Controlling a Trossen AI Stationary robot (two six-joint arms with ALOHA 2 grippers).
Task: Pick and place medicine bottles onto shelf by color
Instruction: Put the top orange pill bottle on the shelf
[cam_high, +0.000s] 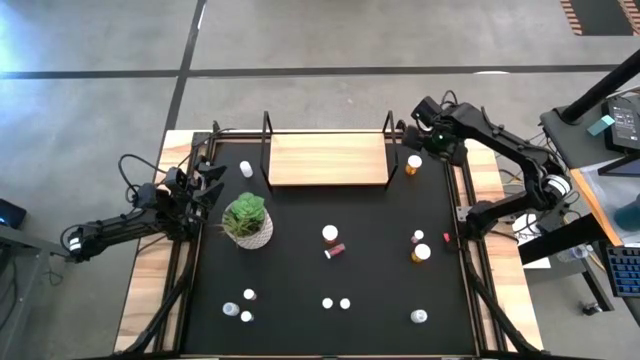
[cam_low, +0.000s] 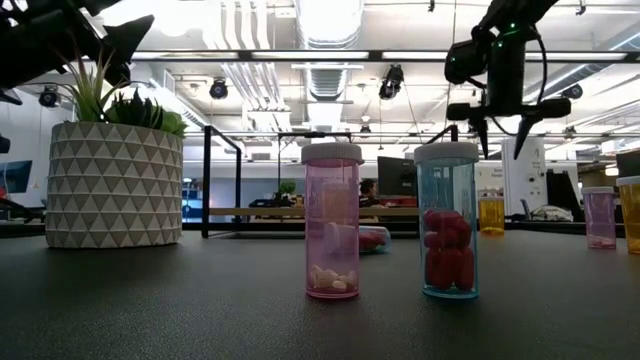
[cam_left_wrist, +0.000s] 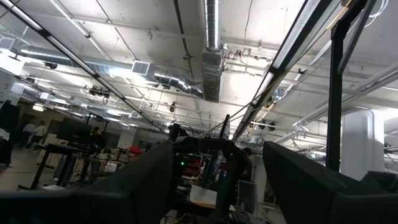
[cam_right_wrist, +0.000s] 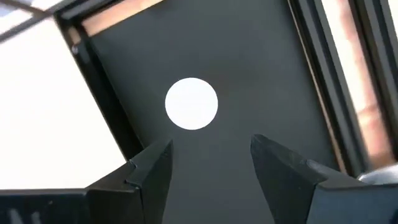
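The light-wood shelf (cam_high: 328, 158) with black end frames stands at the table's far middle. An orange bottle with a white cap (cam_high: 414, 163) stands just right of it; its cap shows in the right wrist view (cam_right_wrist: 191, 103). My right gripper (cam_right_wrist: 211, 155) hangs open above this bottle, pointing down, touching nothing; it also shows in the high view (cam_high: 422, 130). My left gripper (cam_high: 208, 186) is open and empty, raised at the table's left edge beside the potted plant (cam_high: 247, 220). Several more bottles stand scattered on the near half of the table, one pink (cam_low: 332, 222) and one with red pills (cam_low: 447, 222).
A white bottle (cam_high: 246, 169) stands left of the shelf. A blue bottle with red pills (cam_high: 335, 250) lies on its side by a white-capped one (cam_high: 330, 234) at the middle. Another orange bottle (cam_high: 421, 252) stands at the right. Small bottles sit near the front edge (cam_high: 240, 310).
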